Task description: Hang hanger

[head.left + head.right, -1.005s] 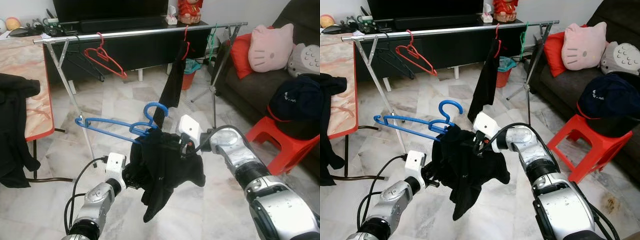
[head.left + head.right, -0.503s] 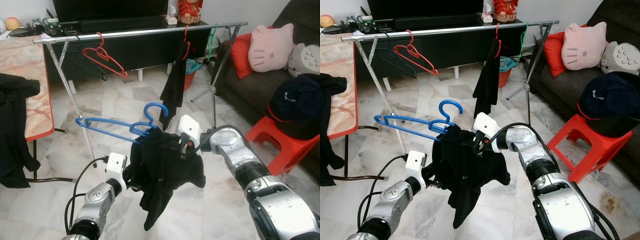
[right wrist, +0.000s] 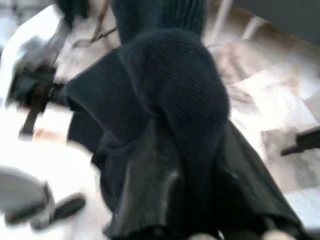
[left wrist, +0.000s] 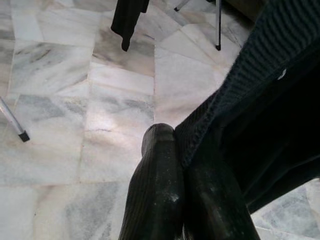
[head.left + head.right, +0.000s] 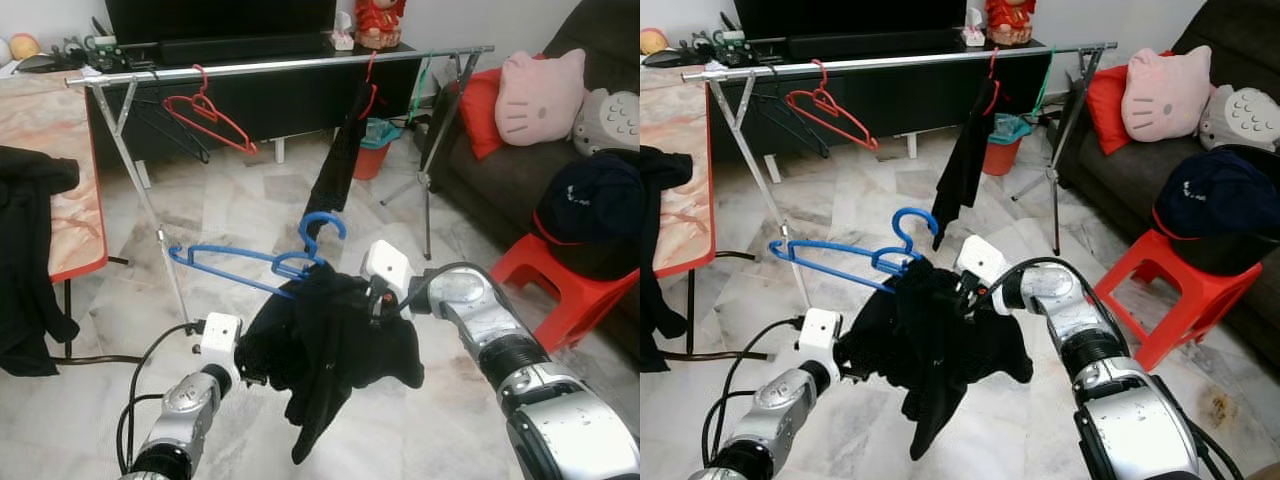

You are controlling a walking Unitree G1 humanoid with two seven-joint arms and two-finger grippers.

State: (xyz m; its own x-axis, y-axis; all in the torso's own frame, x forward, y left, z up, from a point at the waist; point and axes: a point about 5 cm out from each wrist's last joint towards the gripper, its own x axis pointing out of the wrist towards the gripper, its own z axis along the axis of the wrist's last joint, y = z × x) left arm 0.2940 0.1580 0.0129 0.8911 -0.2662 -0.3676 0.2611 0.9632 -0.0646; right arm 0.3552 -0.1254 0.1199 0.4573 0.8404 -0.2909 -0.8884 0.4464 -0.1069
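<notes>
Marble floor point(image 5: 250, 200), pale and veined, open between the robot and the rack. Dark sofa point(image 5: 520, 160) along the right edge, cut off by the frame, carrying a red cushion point(image 5: 480, 105) and a pink cat-face pillow point(image 5: 538, 95). Table with a red-edged patterned top point(image 5: 50, 190) at the left edge, a black garment draped over its near corner point(image 5: 25, 260). Drying rack point(image 5: 280, 66): one silver rail across the far side on splayed legs, room free along its middle span; it bears a red hanger point(image 5: 205, 112) near the left end, a hanging black garment point(image 5: 340, 165) right of centre, and a green hanger point(image 5: 424, 80) near the right end. Red plastic stool point(image 5: 550, 280) beside the sofa, a dark bag point(image 5: 590, 210) on top, partly out of frame. Black knit garment point(image 5: 325, 340), bunched between both arms above the floor, a tail drooping below. Blue hanger point(image 5: 260, 262), well short of the rail, hook upward, one shoulder buried in the knit, the other arm projecting toward the table. Right gripper point(image 5: 372, 300) at the garment's upper right; its fingers are closed on the cloth, holding it. Left gripper point(image 4: 175, 150) at the garment's lower left, fingers point(image 4: 155, 185) pressed together with the ribbed hem pinched between them.
</notes>
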